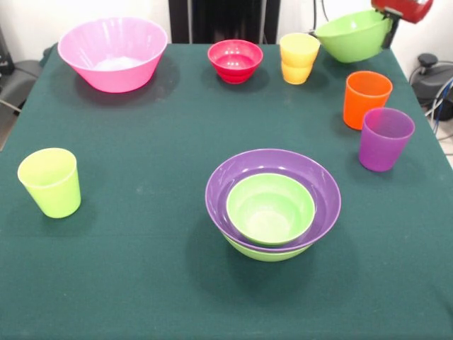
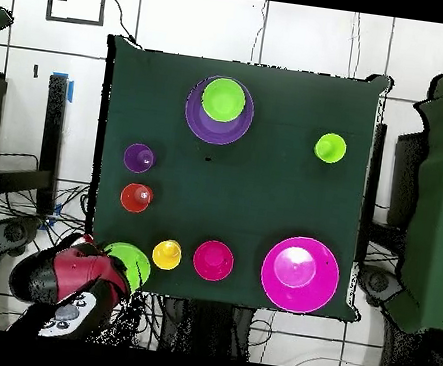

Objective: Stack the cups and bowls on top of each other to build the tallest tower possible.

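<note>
**Green bowl raised at the surface's corner**

The gripper (image 1: 391,27) holds a lime green bowl (image 1: 352,35) tilted above the green surface (image 1: 141,269); whether its jaws pinch the rim, I cannot tell. The tower (image 1: 272,205), green bowls and purple one nested, sits apart. The pink bowl (image 1: 113,53) stands alone.

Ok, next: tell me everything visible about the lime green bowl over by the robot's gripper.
The lime green bowl is round, glossy plastic, deep with a plain rim. It sits tilted, its opening tipped toward the table's middle, and looks lifted at the far corner. The red gripper meets its rim on the outer side; whether it is clamped there cannot be told. It is empty and apart from the yellow-orange cup beside it. In the overhead view the arm covers part of the bowl.
</note>
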`<state>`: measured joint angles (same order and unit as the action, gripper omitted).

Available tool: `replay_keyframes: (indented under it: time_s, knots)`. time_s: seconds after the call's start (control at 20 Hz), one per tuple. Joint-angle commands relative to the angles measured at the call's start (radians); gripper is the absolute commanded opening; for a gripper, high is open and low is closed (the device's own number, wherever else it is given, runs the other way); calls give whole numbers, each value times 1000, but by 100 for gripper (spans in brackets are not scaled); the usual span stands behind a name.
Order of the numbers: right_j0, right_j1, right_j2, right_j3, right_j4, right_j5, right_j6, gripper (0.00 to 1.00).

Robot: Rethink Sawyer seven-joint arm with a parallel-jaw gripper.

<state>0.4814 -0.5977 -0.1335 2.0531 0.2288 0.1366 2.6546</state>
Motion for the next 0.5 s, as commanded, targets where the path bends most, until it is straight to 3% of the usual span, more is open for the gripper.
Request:
replay_keyframes:
  time_s: [0.05,0.5]
  knots:
    - [11,-31,49,-73,46,103,115,0]
    - [30,-89,17,-119,51,245,114,0]
